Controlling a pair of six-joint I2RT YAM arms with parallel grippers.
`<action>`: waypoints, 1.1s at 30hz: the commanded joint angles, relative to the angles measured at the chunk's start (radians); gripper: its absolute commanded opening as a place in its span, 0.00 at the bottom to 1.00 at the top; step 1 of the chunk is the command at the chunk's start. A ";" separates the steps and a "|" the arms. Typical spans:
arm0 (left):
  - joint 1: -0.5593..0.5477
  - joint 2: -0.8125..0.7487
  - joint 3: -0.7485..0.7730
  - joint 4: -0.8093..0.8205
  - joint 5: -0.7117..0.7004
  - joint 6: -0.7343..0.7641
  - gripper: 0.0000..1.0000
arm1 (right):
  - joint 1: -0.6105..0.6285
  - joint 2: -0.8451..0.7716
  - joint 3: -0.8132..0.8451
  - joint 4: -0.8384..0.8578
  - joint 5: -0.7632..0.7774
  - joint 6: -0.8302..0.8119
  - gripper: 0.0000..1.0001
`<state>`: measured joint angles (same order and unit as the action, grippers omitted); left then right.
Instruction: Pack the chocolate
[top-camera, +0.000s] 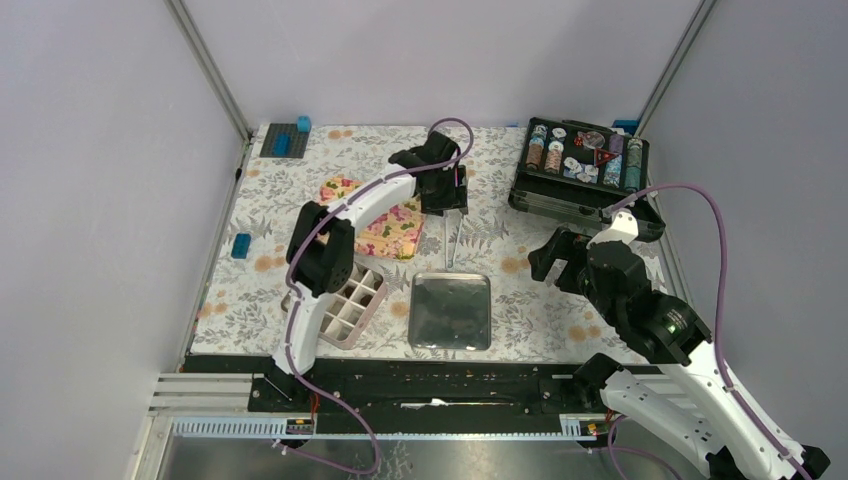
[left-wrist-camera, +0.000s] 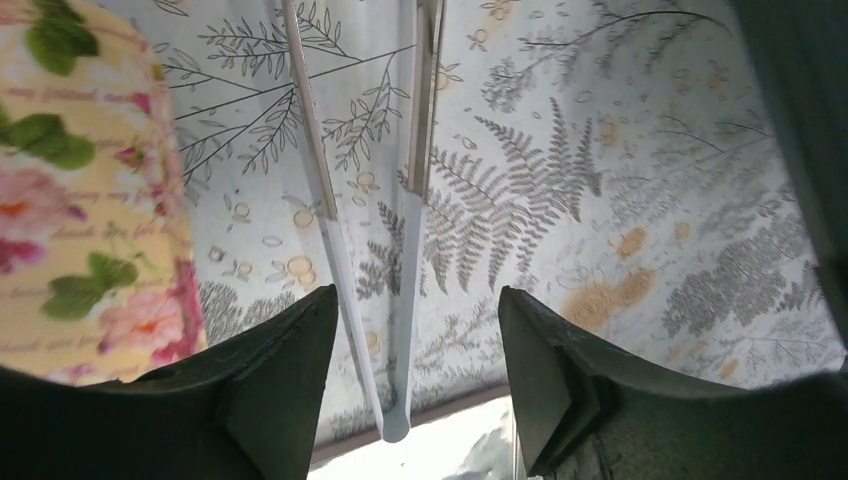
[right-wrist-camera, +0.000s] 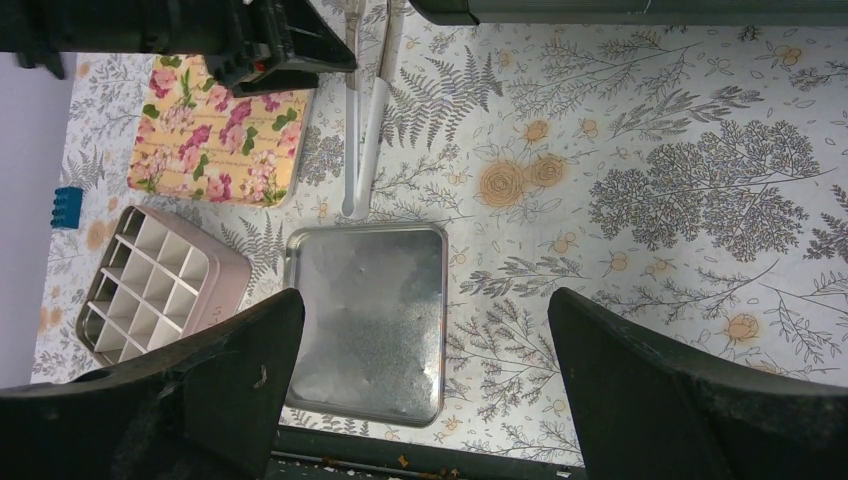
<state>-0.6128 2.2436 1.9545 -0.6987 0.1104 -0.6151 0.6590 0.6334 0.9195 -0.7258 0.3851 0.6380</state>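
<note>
No chocolate pieces show in any view. The pink gridded box (top-camera: 372, 300) stands at the near left with empty cells, partly hidden by the left arm; it also shows in the right wrist view (right-wrist-camera: 215, 290). My left gripper (top-camera: 445, 205) is open at the far middle, low over the table. A pair of white tongs (left-wrist-camera: 410, 250) lies between its jaws, touching neither finger; the tongs also show in the top view (top-camera: 452, 238). My right gripper (top-camera: 545, 260) is open and empty, above the cloth to the right of the metal tray (top-camera: 450, 278).
The floral box lid (top-camera: 390, 230) lies beside the tongs on their left. The metal tray (right-wrist-camera: 380, 330) looks empty. An open black case of poker chips (top-camera: 580, 165) stands at the far right. A blue brick (top-camera: 241, 245) and a grey baseplate (top-camera: 285, 140) lie at the left.
</note>
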 joint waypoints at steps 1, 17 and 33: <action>-0.007 -0.246 -0.004 -0.022 -0.073 0.051 0.63 | -0.001 -0.002 0.033 -0.002 0.043 0.013 0.99; 0.320 -0.790 -0.512 -0.088 -0.123 0.094 0.90 | -0.001 0.116 -0.025 0.186 -0.117 0.031 0.99; 0.414 -0.931 -0.768 -0.070 -0.006 0.082 0.90 | 0.074 0.383 -0.250 0.261 -0.135 0.138 0.98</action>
<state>-0.2153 1.3735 1.2079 -0.7937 0.0620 -0.5323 0.7216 0.9668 0.6983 -0.4648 0.2188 0.7319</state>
